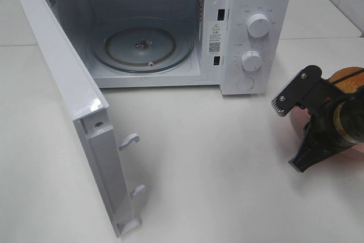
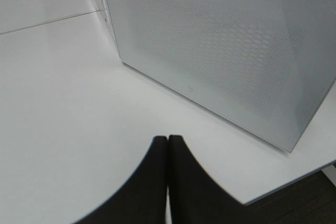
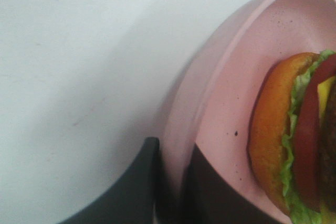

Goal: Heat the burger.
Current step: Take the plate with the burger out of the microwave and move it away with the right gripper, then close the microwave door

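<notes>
Burger (image 3: 294, 145) is sitting on a pink plate (image 3: 231, 93) over by the right edge of the bench (image 1: 216, 163), off to the right of the microwave (image 1: 250, 32). The right gripper (image 3: 173, 182) has its jaws pinched on the plate's rim, one finger under, one on top, so it's holding the plate, not the burger itself.

What worries me: that's an edge pinch on a plate with a burger loaded off to one side of the grip. If the plate tips on the way over, the burger could slide or the stack could come apart, since nothing pins it down. The rim looks smooth, so the plate might also rotate in the jaws. And the plate has to clear the microwave's front frame and land on the glass turntable (image 1: 142, 46); clip the frame and it dumps. The door (image 1: 74, 101) is swung wide toward the left, so at least that's out of the way.

Left gripper (image 2: 168, 182) has its jaws closed on nothing, parked beside the microwave's open door, facing its perforated panel; it never shows in the overhead view.

Hard to see: overhead, the right arm covers nearly all of the plate and burger, just a bit of bun peeking out. The wrist view cuts off the burger's far half, and I can't tell whether the plate is off the bench.
</notes>
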You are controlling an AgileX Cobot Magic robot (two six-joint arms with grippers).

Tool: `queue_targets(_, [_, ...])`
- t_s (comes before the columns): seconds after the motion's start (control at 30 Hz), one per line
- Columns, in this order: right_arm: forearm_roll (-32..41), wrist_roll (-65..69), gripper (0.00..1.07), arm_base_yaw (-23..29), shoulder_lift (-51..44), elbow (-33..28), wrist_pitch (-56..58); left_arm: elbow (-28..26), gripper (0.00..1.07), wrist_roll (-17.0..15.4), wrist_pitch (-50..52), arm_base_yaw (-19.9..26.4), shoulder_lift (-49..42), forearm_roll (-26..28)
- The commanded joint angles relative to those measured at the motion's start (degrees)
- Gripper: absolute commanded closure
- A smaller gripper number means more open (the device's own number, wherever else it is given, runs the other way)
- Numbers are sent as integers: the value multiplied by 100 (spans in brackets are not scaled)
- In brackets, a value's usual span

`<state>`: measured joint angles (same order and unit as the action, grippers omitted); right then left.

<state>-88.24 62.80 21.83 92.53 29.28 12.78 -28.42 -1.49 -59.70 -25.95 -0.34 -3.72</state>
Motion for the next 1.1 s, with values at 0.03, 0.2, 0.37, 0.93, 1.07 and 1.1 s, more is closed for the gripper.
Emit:
queue_targets(0.03, [-132,0,107,-120,-29,86,195,11,107,-34,46,23,-103,40])
queue_targets(0.2, [-69,0,102,-120,-29,86,-138,11,107,-34,46,23,-103,40])
queue_targets(0.37, [-23,0,90,-120,-29,86,-401,11,107,-34,46,23,-103,40])
queue_targets(0.93, [1438,0,51,-103,-69,86,-573,11,107,-34,46,23,-103,40])
queue_targets(1.07, [1684,-6,45,-103,-264,86,-636,11,107,-34,46,23,-103,40])
queue_targets(1.1, [1725,-6,43,-103,-344,86,-653,11,107,-34,46,23,-103,40])
